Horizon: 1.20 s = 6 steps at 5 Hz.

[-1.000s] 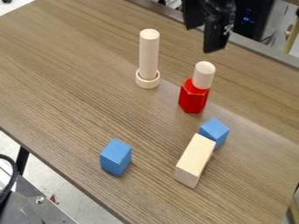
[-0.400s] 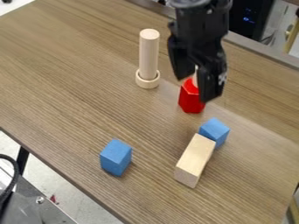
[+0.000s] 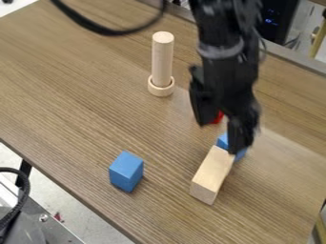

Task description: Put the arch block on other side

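"Where's the arch block?"

"I can't see an arch. My best guess is the pale block [image 3: 212,175], lying on the table [image 3: 76,105], right beside a blue block [image 3: 223,141]."

"And the tool [image 3: 220,137]?"

"It's wide apart, over the far end of the pale block, with nothing in it. I can't tell if it's touching."

"Is the block heavy?"

"It looks like wood, so I think it's light and hard. It won't squish or break easily, but smooth sides might slip."

"Where to grab?"

"The middle, across its long sides. The blue block is tight by the far end and could get bumped."

"Where's room?"

"There's a big gap toward the other blue block [image 3: 126,171]. Just watch the table's near edge. Lift up first, and keep off the peg [image 3: 162,59]."
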Each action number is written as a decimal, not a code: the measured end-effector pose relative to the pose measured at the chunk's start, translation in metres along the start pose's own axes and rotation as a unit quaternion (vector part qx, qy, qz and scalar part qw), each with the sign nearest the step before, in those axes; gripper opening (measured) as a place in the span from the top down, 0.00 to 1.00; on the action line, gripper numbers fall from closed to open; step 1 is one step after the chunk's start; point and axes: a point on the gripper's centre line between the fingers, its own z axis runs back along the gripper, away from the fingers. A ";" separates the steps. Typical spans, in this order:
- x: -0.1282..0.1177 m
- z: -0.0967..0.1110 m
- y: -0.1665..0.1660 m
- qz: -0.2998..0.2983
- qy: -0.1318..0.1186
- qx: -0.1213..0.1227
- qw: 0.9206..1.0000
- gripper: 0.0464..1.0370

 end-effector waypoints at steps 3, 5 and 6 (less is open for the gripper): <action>0.010 -0.040 -0.022 0.069 0.080 0.067 0.992 0.04; 0.011 -0.040 -0.021 0.077 0.088 0.075 0.990 0.04; 0.012 -0.028 -0.020 0.067 0.078 0.083 0.991 0.04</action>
